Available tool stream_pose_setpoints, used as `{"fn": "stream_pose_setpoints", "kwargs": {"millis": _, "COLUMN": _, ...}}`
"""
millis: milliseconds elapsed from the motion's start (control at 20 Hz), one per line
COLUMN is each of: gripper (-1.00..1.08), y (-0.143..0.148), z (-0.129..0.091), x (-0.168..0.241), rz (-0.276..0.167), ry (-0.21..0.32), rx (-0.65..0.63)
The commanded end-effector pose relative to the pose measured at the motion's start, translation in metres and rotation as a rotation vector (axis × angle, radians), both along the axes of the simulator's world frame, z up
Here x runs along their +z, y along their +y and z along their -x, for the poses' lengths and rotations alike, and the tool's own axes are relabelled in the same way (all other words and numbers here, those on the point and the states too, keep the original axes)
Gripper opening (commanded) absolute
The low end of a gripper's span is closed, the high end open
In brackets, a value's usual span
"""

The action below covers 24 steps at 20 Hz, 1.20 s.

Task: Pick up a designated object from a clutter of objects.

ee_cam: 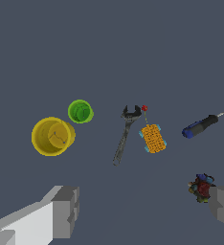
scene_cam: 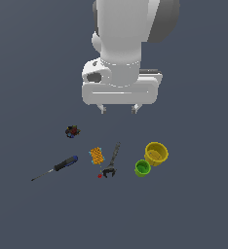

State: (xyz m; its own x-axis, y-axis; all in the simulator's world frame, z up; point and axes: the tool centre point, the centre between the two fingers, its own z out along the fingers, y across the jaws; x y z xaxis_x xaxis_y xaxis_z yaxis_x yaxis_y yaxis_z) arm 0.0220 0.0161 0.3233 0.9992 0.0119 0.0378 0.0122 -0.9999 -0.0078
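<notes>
The orange block (scene_cam: 96, 155) with a gridded face and bluish ends lies on the floor, its thin cord ending in a small red piece (scene_cam: 100, 176). It also shows in the wrist view (ee_cam: 153, 138). My gripper (scene_cam: 119, 109) hangs high above the clutter, open and empty, its two fingers (ee_cam: 66, 210) wide apart. The dark wrench (scene_cam: 112, 160) lies just beside the block on the exterior view's right. The blue-black screwdriver (scene_cam: 57, 167) lies to its left. The dark lump (scene_cam: 72, 131) sits further back left.
A yellow cup (scene_cam: 156, 153) and a smaller green cup (scene_cam: 142, 168) stand together on the exterior view's right, also seen in the wrist view as the yellow cup (ee_cam: 52, 136) and the green cup (ee_cam: 80, 111). The floor is plain dark grey.
</notes>
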Motion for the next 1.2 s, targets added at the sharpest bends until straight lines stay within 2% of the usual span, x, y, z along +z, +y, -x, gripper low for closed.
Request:
{"fn": "stream_pose_setpoints", "kwargs": {"millis": 0, "gripper": 1.0, "y": -0.001, "z": 0.0, "x": -0.001, "rz": 0.0, "ry": 0.001, "rx": 0.0}}
{"fn": "stream_pose_setpoints", "kwargs": {"millis": 300, "gripper": 1.0, "y": -0.007, "z": -0.008, "x": -0.018, "rz": 0.002, "ry": 0.003, "rx": 0.027}}
{"fn": "stream_pose_setpoints", "kwargs": {"millis": 550, "gripper": 1.0, "y": -0.018, "z": -0.019, "x": -0.048, "rz": 0.004, "ry": 0.007, "rx": 0.072}}
{"fn": "stream_pose_setpoints", "kwargs": {"millis": 1150, "gripper": 1.0, "y": -0.062, "z": -0.042, "x": -0.175, "rz": 0.012, "ry": 0.024, "rx": 0.254}}
